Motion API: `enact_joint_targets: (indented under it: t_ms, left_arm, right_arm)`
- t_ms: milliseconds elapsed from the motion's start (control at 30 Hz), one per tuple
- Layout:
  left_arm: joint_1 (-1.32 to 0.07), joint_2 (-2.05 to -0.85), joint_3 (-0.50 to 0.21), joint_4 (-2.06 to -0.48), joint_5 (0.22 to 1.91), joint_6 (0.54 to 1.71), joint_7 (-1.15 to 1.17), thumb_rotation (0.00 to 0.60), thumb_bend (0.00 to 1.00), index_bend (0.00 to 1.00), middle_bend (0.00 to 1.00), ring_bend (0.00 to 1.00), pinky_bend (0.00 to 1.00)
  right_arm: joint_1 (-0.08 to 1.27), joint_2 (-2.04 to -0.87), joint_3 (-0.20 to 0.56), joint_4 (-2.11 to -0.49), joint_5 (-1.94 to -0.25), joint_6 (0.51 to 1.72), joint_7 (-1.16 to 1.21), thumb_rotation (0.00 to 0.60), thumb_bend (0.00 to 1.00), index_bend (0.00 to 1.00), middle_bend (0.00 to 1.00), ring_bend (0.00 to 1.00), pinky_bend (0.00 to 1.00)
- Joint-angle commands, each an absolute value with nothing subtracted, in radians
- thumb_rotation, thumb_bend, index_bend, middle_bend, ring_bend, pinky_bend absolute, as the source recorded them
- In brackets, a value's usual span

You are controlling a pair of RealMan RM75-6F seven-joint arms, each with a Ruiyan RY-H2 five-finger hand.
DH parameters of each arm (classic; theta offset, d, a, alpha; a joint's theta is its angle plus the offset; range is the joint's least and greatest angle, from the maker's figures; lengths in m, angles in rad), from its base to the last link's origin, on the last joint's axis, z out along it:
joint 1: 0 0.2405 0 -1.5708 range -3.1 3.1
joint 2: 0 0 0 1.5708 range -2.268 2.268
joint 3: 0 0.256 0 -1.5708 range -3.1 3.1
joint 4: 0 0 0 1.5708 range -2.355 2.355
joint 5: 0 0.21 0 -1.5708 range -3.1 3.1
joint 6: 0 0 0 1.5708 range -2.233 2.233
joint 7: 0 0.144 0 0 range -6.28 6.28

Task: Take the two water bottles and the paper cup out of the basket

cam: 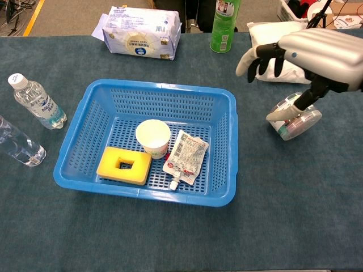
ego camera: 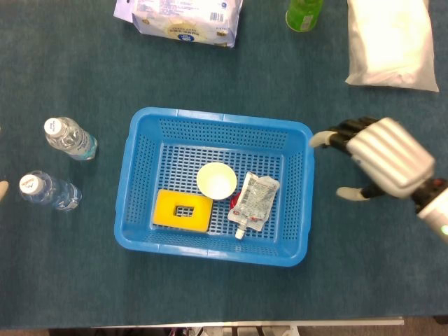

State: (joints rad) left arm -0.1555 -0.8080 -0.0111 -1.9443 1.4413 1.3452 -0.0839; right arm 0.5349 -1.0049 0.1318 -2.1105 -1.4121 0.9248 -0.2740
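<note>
The blue basket [ego camera: 143, 133] [cam: 85, 105] sits mid-table. Inside it stand a white paper cup [ego camera: 216, 180] [cam: 153, 136], a yellow sponge [ego camera: 183, 210] and a foil pouch [ego camera: 253, 201]. Two clear water bottles [ego camera: 70, 138] [ego camera: 49, 190] stand on the cloth left of the basket, also visible in the chest view [cam: 38, 102] [cam: 17, 143]. My right hand [ego camera: 383, 157] [cam: 309, 52] hovers just right of the basket's far right corner, fingers spread and holding nothing. Of my left hand only a pale fingertip [ego camera: 3, 187] shows at the left edge.
A tissue pack [ego camera: 180, 14], a green can [ego camera: 304, 12] and a white bag [ego camera: 390, 42] line the far side. A round clear container [cam: 294, 118] lies right of the basket, under my right hand.
</note>
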Motion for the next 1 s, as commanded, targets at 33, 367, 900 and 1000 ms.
enact_joint_targets:
  t_ms: [33,367,900,1000]
  left_arm:
    - [-0.152,-0.805,-0.011,-1.950,1.441,1.349,-0.081,0.600,0.23,0.23,0.13,0.01,0.17]
    - [-0.136,-0.786,-0.011,-1.976,1.450,1.370,-0.088,0.600,0.23,0.23,0.13,0.01,0.17]
    - [-0.134,-0.761,-0.010,-2.011,1.456,1.360,-0.090,0.600,0.24,0.23,0.13,0.01,0.17]
    - [-0.136,-0.760,-0.013,-2.013,1.454,1.360,-0.090,0.600,0.24,0.23,0.13,0.01,0.17]
  right_arm:
    - [0.579,-1.046,0.147,-2.111,-1.367,0.887,-0.311,0.600,0.07,0.29,0.38,0.33,0.41]
    - [0.732,-1.201,0.173,-2.038,-1.224,0.802,-0.446,0.600,0.04,0.25,0.34,0.29,0.40]
    - [0.957,-1.454,0.162,-1.836,-0.976,0.741,-0.593,0.600,0.00,0.20,0.29,0.24,0.38]
    - [0.991,-1.488,0.156,-1.808,-0.950,0.742,-0.612,0.600,0.00,0.20,0.29,0.24,0.38]
